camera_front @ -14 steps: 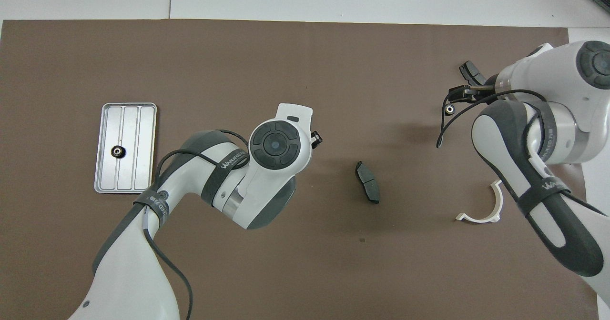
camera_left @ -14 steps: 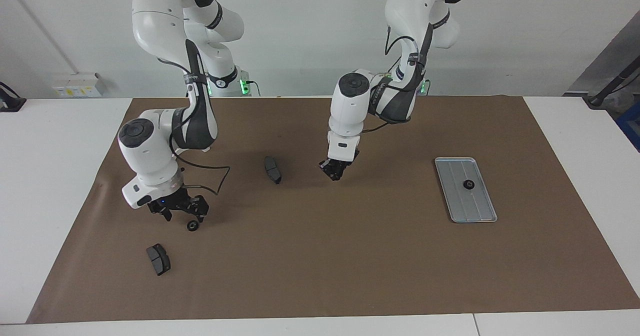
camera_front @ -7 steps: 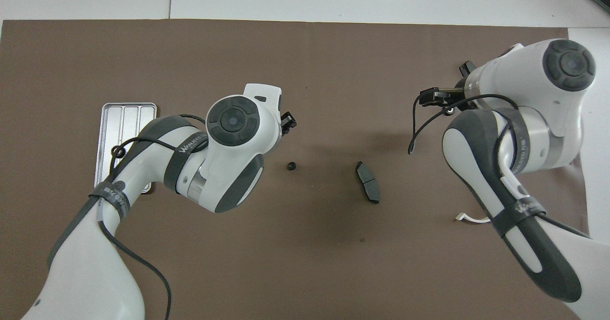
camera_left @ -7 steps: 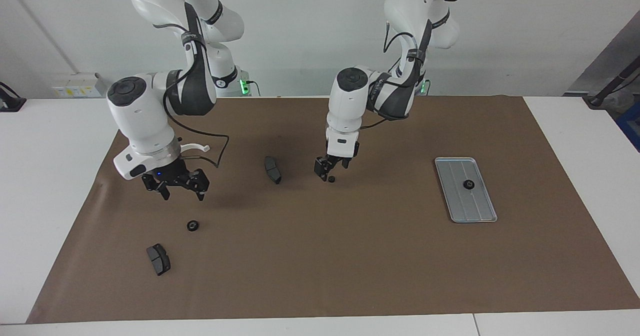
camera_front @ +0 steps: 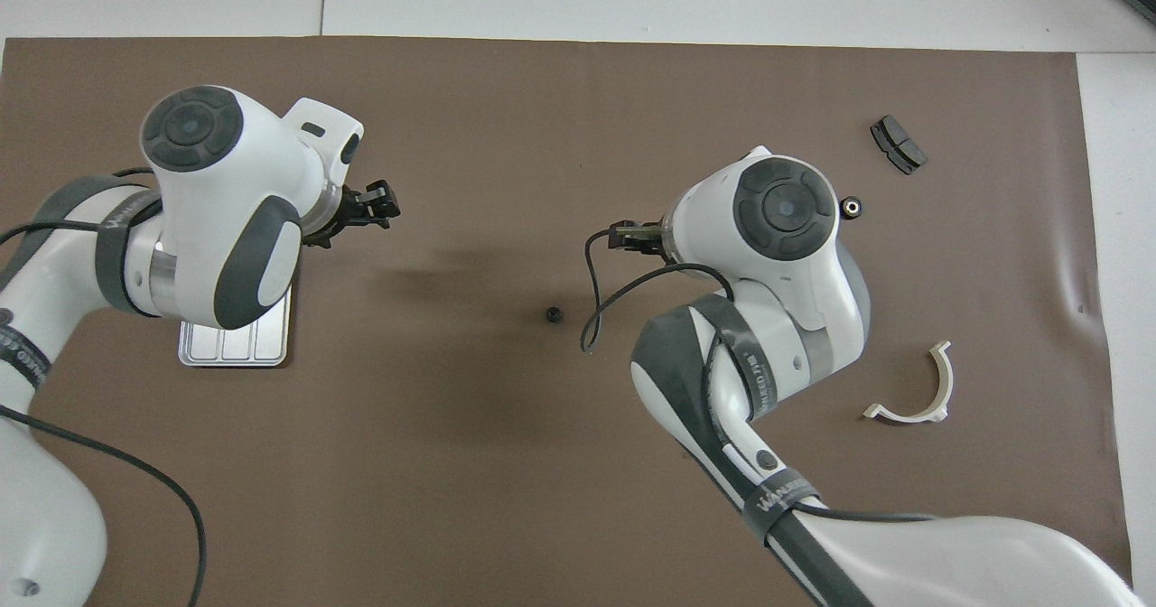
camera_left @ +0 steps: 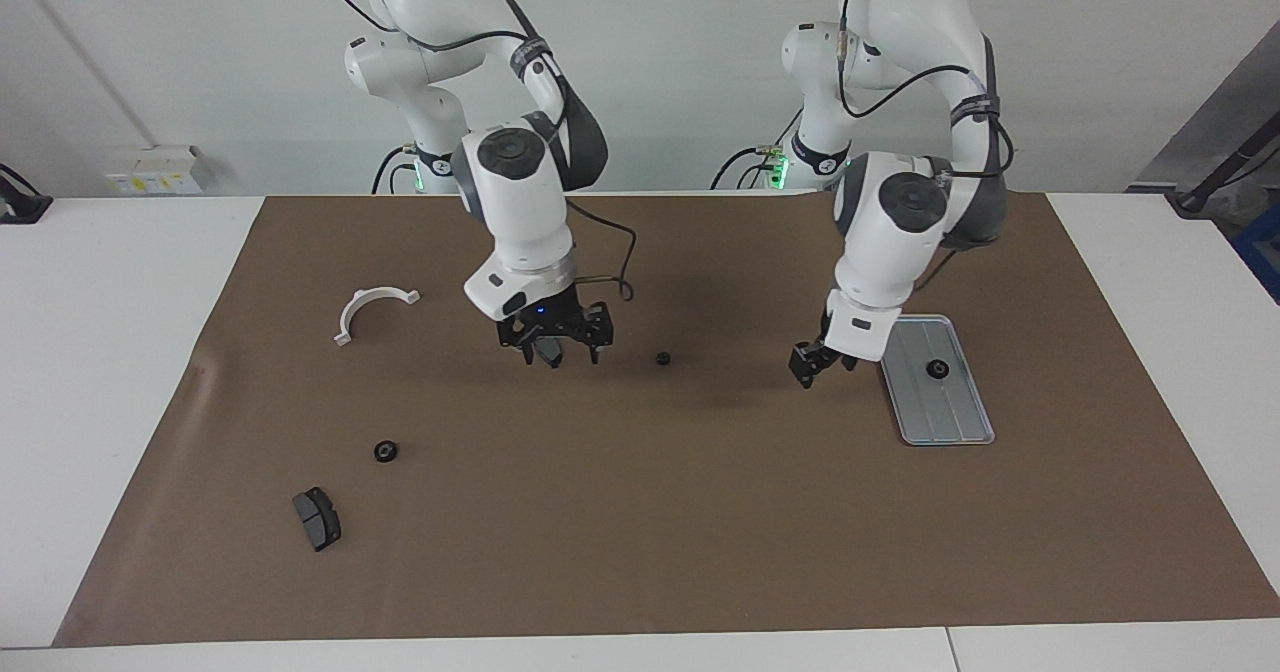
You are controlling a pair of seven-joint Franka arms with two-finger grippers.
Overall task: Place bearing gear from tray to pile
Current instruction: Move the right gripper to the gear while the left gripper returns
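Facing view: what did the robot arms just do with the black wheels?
The right tool moved away from the black bearing gear, rose and swung to the middle of the brown mat. The left tool dropped a smaller black gear there and moved beside the flat silver metal tray. The tray and the gear on it stayed put.

silver ridged tray (camera_left: 955, 422) holding one black gear (camera_left: 937, 370), second gear (camera_left: 386, 450) near dark pad (camera_left: 317, 519)

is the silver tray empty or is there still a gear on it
Not empty: one bearing gear sits on the tray, near its middle in the facing view.
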